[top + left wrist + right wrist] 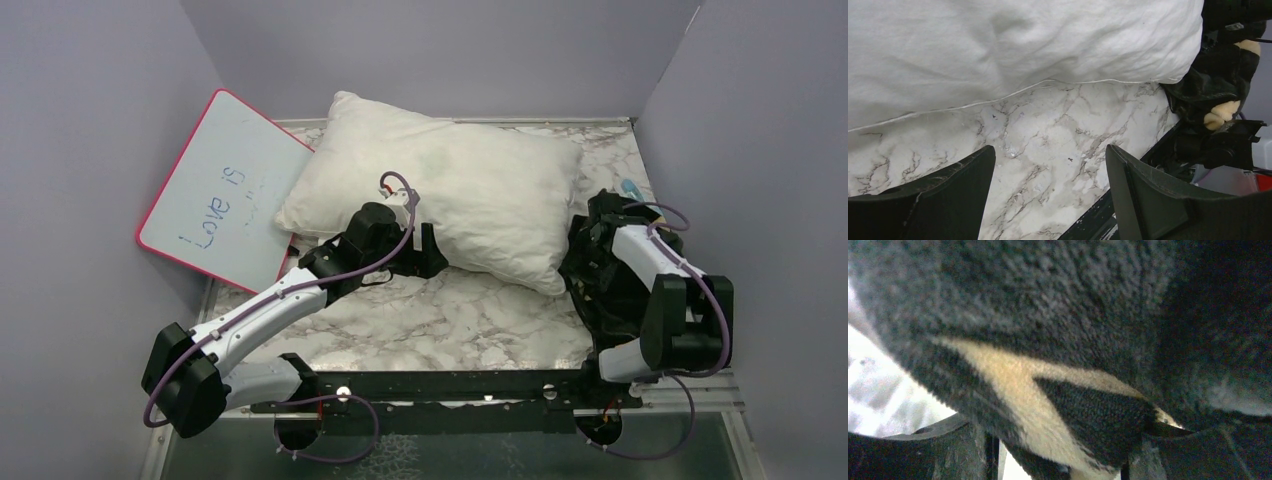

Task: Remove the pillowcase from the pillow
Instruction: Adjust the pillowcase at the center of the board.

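Note:
The off-white pillow (460, 195) lies bare at the back middle of the table. It fills the top of the left wrist view (1023, 45). The black pillowcase (600, 285) with tan motifs is bunched at the right, off the pillow's right corner, and also shows in the left wrist view (1218, 75). My left gripper (428, 250) is open and empty just in front of the pillow's near edge (1048, 160). My right gripper (590, 262) is buried in the pillowcase. In the right wrist view (1060, 460) its jaws stand apart with the pillowcase fabric (1058, 315) lying between and over them.
A pink-rimmed whiteboard (225, 195) leans at the back left, touching the pillow's left corner. The marble tabletop (450, 320) is enclosed by grey walls on three sides. A black frame rail (450, 385) runs along the near edge.

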Controlling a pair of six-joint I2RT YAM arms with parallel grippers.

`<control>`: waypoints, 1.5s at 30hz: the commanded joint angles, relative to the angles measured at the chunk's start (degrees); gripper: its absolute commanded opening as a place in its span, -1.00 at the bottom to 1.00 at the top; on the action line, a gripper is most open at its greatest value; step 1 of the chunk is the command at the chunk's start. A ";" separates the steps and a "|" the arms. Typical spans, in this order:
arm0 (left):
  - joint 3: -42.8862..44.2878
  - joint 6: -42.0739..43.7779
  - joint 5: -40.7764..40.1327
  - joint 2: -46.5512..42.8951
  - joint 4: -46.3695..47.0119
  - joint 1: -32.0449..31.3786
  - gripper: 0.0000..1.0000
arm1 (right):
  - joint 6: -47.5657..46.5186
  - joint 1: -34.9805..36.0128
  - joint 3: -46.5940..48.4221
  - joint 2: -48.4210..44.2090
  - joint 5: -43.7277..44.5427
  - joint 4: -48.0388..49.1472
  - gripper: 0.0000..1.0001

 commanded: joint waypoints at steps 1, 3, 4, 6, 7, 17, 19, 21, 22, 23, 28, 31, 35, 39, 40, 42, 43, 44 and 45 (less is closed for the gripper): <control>-0.64 -0.64 1.54 -0.93 0.08 0.34 0.66 | 1.39 -0.05 -0.61 2.85 7.97 3.43 0.28; -0.73 -0.75 1.75 -0.61 0.17 0.31 0.66 | 3.05 -0.07 -1.87 3.64 10.94 4.87 0.29; -0.63 -0.82 1.92 -0.43 0.27 0.33 0.66 | 3.48 -0.06 -2.51 4.28 11.51 5.82 0.28; -0.53 -0.84 2.43 0.02 0.36 0.33 0.66 | 3.86 0.01 -2.24 5.85 10.88 6.47 0.21; -0.51 -0.84 2.65 0.13 0.36 0.33 0.66 | 4.23 0.05 -2.16 6.51 11.54 7.00 0.13; -1.17 -0.84 2.82 0.03 0.03 0.35 0.66 | 6.04 0.01 1.52 3.53 16.52 3.11 -0.99; -1.01 -0.63 2.75 0.10 -0.36 0.35 0.66 | 5.91 -0.02 5.72 -2.02 19.18 -1.61 -0.99; -0.94 -0.58 2.43 0.13 -0.66 0.35 0.66 | 4.41 -0.06 10.40 -8.18 22.03 -4.10 -0.99; -0.93 -0.53 2.21 0.12 -0.68 0.36 0.66 | 3.50 -0.19 13.37 -10.90 23.34 -5.06 -0.99; -0.85 -0.49 2.16 0.22 -0.65 0.43 0.66 | 2.44 -0.41 16.54 -12.85 23.70 -6.11 -0.99; -0.34 -0.33 2.32 1.15 -0.34 0.65 0.66 | -0.03 -1.73 34.51 -13.27 22.55 -13.65 -0.99; -0.20 -0.07 2.60 1.27 -0.35 0.66 0.66 | -0.45 -1.81 41.15 -11.89 23.39 -15.98 -0.99; -0.66 0.02 2.66 1.00 -0.42 0.77 0.66 | 0.41 -2.68 37.85 -11.62 28.02 -15.60 -0.99; -0.82 0.22 2.69 0.52 -0.87 0.99 0.66 | 5.21 -4.61 24.26 -11.93 33.14 -15.10 -0.97; -0.93 0.26 2.76 0.41 -0.87 1.02 0.66 | 5.63 -5.99 20.89 -12.10 33.20 -14.19 -0.96; -1.13 0.37 2.86 0.15 -0.96 1.09 0.66 | 5.75 -8.91 14.97 -12.09 33.75 -10.99 -0.91; -1.36 0.32 2.85 0.10 -0.92 1.18 0.66 | 4.69 -10.85 12.05 -11.74 33.38 -7.66 -0.89; -1.60 0.24 2.98 0.03 -0.69 1.14 0.66 | 4.06 -13.03 9.70 -10.90 32.58 -4.62 -0.89; -1.77 0.15 3.15 0.21 -0.29 1.15 0.66 | 3.50 -14.92 8.13 -9.59 31.25 -2.39 -0.88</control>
